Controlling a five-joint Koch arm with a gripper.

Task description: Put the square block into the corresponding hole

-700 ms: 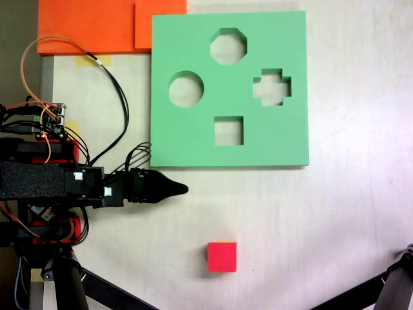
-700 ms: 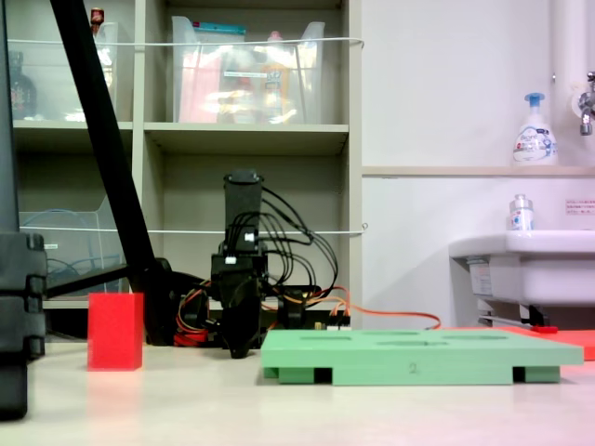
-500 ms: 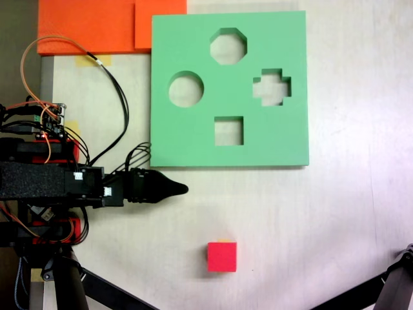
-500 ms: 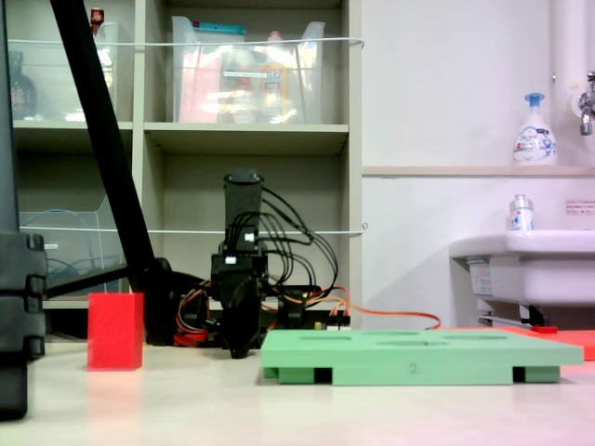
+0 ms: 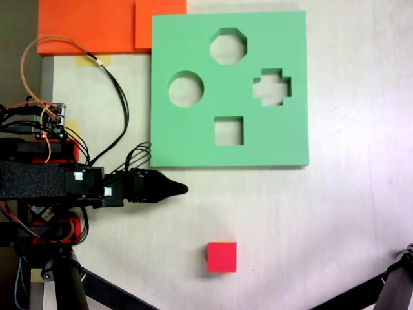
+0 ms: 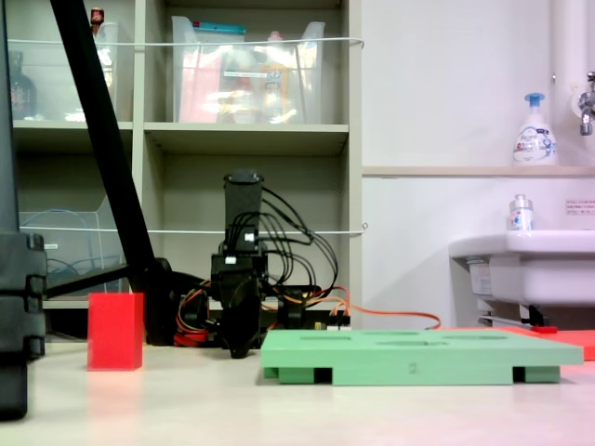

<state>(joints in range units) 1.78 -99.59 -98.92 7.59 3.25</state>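
The square block (image 5: pixel 222 256), a small red cube, sits alone on the pale table near the bottom of a fixed view, and at the left (image 6: pixel 115 331) of another. The green foam board (image 5: pixel 193 145) lies flat beyond it. The corresponding hole (image 5: pixel 228 131), a square cutout, is in the board's near middle and holds nothing. My gripper (image 5: pixel 182 189) rests low over the table just off the board's lower left corner, pointing right, jaws partly open, holding nothing. It faces the camera (image 6: pixel 240 347) left of the board (image 6: pixel 418 358).
The board also has round (image 5: pixel 186 89), octagonal (image 5: pixel 228 46) and cross-shaped (image 5: pixel 271 86) cutouts. Orange foam slabs (image 5: pixel 90 26) lie at the top left. Cables (image 5: pixel 116 97) run by the arm's base. Black tripod legs (image 5: pixel 97 287) cross the bottom corners. A sink (image 6: pixel 521 265) stands at the right.
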